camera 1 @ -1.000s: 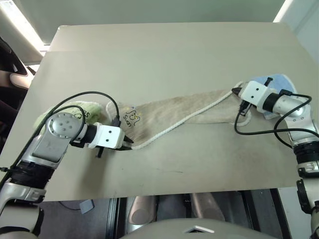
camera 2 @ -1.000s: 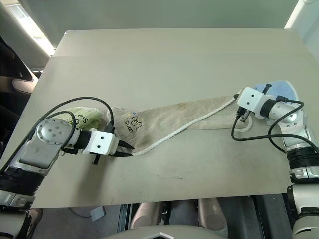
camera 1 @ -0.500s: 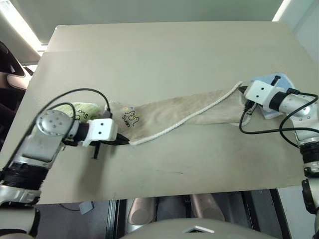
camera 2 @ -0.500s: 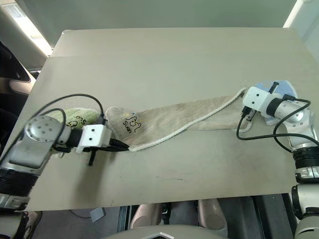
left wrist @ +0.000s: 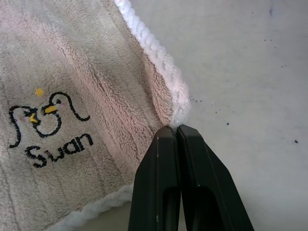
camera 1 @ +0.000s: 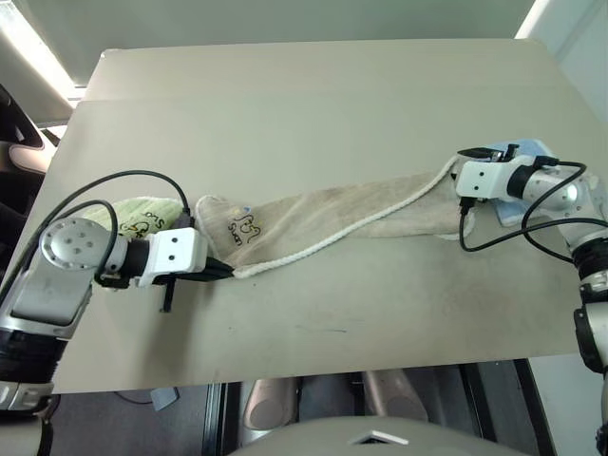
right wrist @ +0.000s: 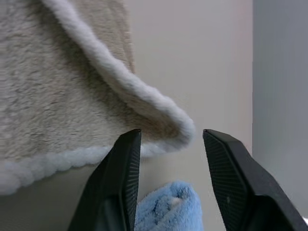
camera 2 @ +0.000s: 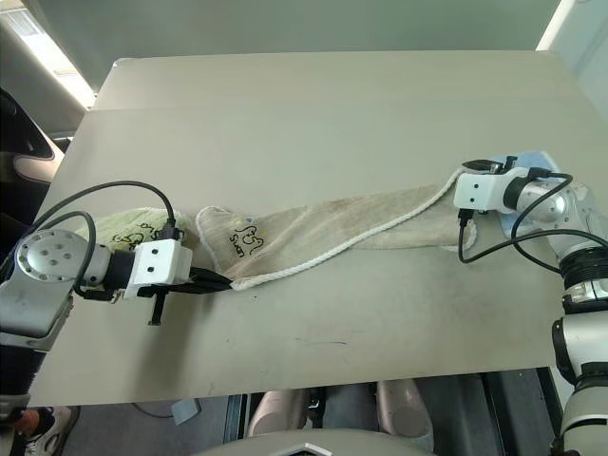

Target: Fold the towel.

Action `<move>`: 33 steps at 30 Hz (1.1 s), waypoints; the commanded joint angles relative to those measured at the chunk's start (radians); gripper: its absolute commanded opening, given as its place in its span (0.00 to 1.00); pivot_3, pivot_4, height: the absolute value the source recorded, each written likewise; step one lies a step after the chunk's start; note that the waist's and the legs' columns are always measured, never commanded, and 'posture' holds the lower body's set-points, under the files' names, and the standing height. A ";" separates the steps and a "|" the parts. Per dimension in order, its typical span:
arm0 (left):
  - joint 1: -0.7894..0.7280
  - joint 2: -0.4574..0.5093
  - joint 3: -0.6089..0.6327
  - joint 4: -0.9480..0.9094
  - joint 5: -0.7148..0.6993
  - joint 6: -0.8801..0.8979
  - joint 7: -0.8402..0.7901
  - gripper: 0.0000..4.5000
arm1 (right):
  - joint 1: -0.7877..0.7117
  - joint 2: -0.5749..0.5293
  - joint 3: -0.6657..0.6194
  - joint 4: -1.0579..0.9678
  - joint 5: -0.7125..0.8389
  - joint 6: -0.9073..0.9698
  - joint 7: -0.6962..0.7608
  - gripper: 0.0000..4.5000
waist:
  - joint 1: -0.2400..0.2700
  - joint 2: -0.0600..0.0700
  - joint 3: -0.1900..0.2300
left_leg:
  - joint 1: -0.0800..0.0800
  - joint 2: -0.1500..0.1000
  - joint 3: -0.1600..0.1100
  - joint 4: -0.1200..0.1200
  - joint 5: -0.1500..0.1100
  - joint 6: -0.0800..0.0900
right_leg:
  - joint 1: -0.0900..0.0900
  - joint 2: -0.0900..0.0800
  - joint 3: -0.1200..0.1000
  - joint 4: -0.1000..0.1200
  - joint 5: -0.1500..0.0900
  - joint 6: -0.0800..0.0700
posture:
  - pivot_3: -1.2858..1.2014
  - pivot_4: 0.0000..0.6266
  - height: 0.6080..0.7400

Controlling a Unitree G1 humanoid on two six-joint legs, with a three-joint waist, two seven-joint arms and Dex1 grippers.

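Note:
The beige towel lies pulled out in a long band across the table, with its white corded edge running along it and a dark embroidered mark near its left end. My left gripper is shut on the corded edge at the towel's near left corner. At the towel's right end, my right gripper is open. The towel's right corner lies on the table just past its fingertips, held by neither finger.
A light green towel is bunched behind my left arm. A light blue towel lies under my right wrist near the table's right edge. The tan table stretches wide behind the beige towel.
My right gripper has opened, let go of the towel's right corner and rolled at the wrist. My left gripper, still shut on the edge, has drawn the left end slightly leftward.

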 commanded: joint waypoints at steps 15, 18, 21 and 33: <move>0.019 -0.007 0.016 -0.048 -0.008 0.012 0.023 0.00 | -0.181 0.018 0.165 0.199 -0.233 -0.153 -0.236 0.46 | -0.003 0.000 0.000 | 0.000 0.000 0.000 0.000 0.000 0.000 | -0.001 0.000 0.000 0.001 0.000 -0.001 | 0.52 0.24 0.97; 0.028 -0.009 0.018 -0.048 -0.006 0.009 0.027 0.00 | -0.184 0.015 0.167 0.210 -0.230 -0.168 -0.232 0.28 | -0.002 0.000 0.000 | 0.000 0.000 0.000 0.000 0.000 0.000 | -0.001 0.000 0.000 0.001 0.000 -0.001 | 0.52 0.24 0.97; 0.028 -0.012 0.020 -0.046 -0.005 0.010 0.032 0.00 | -0.183 0.005 0.164 0.211 -0.224 -0.179 -0.227 0.04 | -0.003 0.000 0.000 | 0.000 0.000 0.000 -0.001 0.000 0.000 | -0.001 0.000 0.000 0.001 0.000 -0.001 | 0.52 0.24 0.97; -0.361 -0.264 0.133 0.191 0.019 0.098 0.460 0.00 | -0.227 -0.042 0.041 0.181 -0.088 -0.094 -0.197 0.01 | 0.007 0.000 0.001 | 0.000 0.000 0.001 0.001 0.002 0.002 | 0.001 0.000 0.000 -0.001 0.005 0.000 | 0.52 0.24 0.97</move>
